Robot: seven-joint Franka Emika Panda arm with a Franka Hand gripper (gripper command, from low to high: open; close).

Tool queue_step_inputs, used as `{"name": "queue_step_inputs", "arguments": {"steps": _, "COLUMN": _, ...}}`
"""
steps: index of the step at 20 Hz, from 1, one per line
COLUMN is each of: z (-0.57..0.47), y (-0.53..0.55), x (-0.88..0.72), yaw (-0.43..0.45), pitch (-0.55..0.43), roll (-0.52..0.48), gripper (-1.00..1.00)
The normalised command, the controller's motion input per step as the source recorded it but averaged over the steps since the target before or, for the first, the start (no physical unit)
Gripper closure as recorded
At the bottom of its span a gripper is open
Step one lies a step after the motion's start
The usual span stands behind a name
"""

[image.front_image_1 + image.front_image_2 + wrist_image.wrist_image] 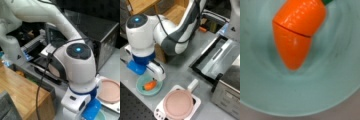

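No brand, label or writing can be read on anything here; the nearest thing to a mark is the glowing blue dot on the dark round cap of the arm's joint, seen in both front views. The carrot [296, 35], a bright orange toy with a seam across its body and a scrap of green at its top end, lies inside the bowl [340, 82], a pale teal dish; the wrist view fills itself with these two alone and shows the carrot's tip pointing down toward the bowl's rim. In a front view the carrot [150, 85] is a small orange shape resting in the bowl [141, 90], which sits on the grey counter just left of the pink pan [178, 104] on its white cooker. The gripper [157, 75] hangs at the bowl's upper right edge, just above the carrot; how the jaws stand I cannot tell, since the white housing hides them and the wrist view shows no fingers. Only that front view shows the carrot from outside. In a front view the arm's bulk covers it, leaving a sliver of the bowl [101, 116] at the bottom, beside the pink pan [109, 90], with a wooden block [20, 92] at left and a dark metal box [100, 32] behind.
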Motion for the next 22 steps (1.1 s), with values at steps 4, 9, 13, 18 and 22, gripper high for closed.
{"name": "queue_step_inputs", "arguments": {"steps": 4, "z": 0.06, "y": -0.14, "x": 0.22, "yaw": 0.106, "pitch": 0.123, "roll": -0.131, "gripper": -1.0}}
{"name": "queue_step_inputs", "arguments": {"steps": 9, "z": 0.0, "y": -0.07, "x": 0.24, "yaw": 0.131, "pitch": 0.148, "roll": -0.164, "gripper": -1.0}}
{"name": "queue_step_inputs", "arguments": {"steps": 13, "z": 0.0, "y": 0.01, "x": 0.26, "yaw": 0.185, "pitch": 0.178, "roll": -0.114, "gripper": -1.0}}
{"name": "queue_step_inputs", "arguments": {"steps": 18, "z": -0.01, "y": 0.04, "x": 0.31, "yaw": 0.166, "pitch": 0.133, "roll": -0.115, "gripper": -1.0}}
{"name": "queue_step_inputs", "arguments": {"steps": 22, "z": 0.05, "y": 0.01, "x": 0.3, "yaw": 0.152, "pitch": 0.111, "roll": -0.115, "gripper": -1.0}}
